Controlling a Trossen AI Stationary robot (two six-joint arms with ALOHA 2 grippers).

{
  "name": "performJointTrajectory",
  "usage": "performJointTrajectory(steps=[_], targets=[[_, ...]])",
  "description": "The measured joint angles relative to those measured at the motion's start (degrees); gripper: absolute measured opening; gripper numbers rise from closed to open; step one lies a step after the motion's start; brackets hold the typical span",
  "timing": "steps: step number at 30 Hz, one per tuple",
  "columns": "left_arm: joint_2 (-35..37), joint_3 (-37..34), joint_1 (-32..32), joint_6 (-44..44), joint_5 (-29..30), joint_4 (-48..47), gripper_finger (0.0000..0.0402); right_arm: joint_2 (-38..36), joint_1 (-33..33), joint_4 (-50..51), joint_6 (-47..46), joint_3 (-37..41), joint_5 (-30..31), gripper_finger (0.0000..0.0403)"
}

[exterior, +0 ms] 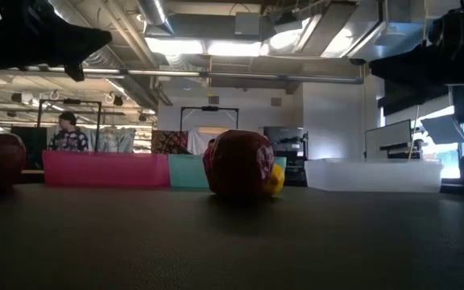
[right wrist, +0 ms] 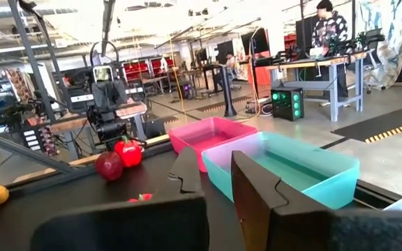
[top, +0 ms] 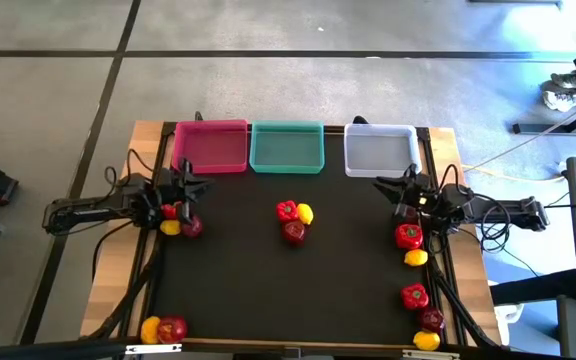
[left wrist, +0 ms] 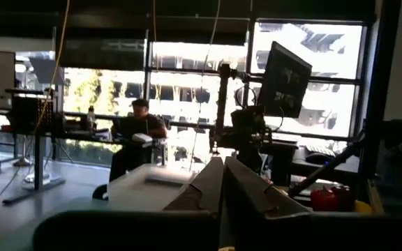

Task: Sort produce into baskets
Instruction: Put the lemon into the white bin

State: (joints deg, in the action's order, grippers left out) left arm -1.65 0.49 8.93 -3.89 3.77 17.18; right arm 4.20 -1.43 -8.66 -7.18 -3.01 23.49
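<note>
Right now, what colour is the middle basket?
Teal green middle basket, between the pink and white ones; the high view shows it best.
</note>
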Motion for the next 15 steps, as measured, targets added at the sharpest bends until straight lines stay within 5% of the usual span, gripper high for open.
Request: performJointTrajectory(steps=[15], targets=[[-4.6, 0.0, 0.4, 1.3, 3.6, 3.0, 0.0011, 27.5, 0.1, -11.2, 7.2, -7.0, -1.6, 0.0035]])
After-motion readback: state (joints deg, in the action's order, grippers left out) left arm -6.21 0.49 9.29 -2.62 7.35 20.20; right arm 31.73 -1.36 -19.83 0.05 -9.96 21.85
